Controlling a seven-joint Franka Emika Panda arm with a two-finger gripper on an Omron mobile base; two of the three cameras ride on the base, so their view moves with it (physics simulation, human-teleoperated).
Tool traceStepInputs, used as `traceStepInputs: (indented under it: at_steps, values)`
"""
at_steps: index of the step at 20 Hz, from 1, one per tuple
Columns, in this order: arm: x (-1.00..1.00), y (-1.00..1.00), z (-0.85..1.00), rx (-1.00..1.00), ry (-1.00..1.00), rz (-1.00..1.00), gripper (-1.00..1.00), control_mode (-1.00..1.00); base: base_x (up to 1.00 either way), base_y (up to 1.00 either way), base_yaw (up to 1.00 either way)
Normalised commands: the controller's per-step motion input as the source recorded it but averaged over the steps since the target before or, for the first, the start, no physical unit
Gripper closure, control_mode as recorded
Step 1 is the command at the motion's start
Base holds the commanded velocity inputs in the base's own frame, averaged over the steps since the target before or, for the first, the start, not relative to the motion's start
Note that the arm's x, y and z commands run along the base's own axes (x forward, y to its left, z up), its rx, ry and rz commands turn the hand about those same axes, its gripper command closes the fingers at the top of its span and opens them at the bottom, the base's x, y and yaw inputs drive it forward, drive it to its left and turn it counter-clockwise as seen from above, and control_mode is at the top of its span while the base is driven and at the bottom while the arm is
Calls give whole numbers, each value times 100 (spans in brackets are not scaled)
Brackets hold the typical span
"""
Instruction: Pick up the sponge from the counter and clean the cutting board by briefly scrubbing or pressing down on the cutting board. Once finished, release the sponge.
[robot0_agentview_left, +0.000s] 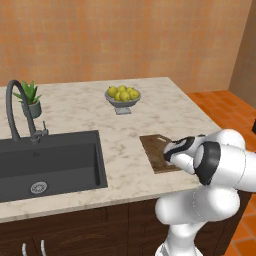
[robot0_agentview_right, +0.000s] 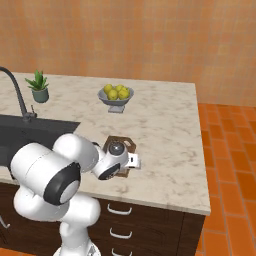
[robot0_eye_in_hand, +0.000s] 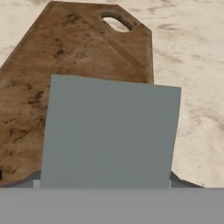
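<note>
The tool (robot0_agentview_right: 131, 161) hangs low over the cutting board (robot0_eye_in_hand: 83, 52), apparently pinching the sponge (robot0_eye_in_hand: 109, 131); its fingertips are hidden, so the grip is a judgement. The sponge's grey-green face sits directly ahead of the tool, above the board on the surface (robot0_agentview_left: 150, 107), seemingly placed for pressing down.

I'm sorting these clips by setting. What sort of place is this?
A simulated home kitchen, most likely: a dark grey sink basin with a curved black tap set in a beige marbled stone counter, plus a grey bowl of yellow lemons.
</note>
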Motion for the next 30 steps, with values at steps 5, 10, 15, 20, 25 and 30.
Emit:
traceStepInputs:
  at_steps: [5, 10, 15, 20, 25, 30]
  values:
    - [20, 0, -2, 0, 0, 0, 100, -100, 0, 0, 0]
    - [0, 0, -24, 0, 0, 0, 100, -100, 0, 0, 0]
    - [0, 0, -25, 0, -1, 0, 100, -100, 0, 0, 0]
    - [21, 0, -2, 0, -6, 0, 100, -100, 0, 0, 0]
    - [47, 0, -1, 0, -5, 0, 100, -100, 0, 0, 0]
    - [44, 0, -12, 0, -4, 0, 100, -100, 0, 0, 0]
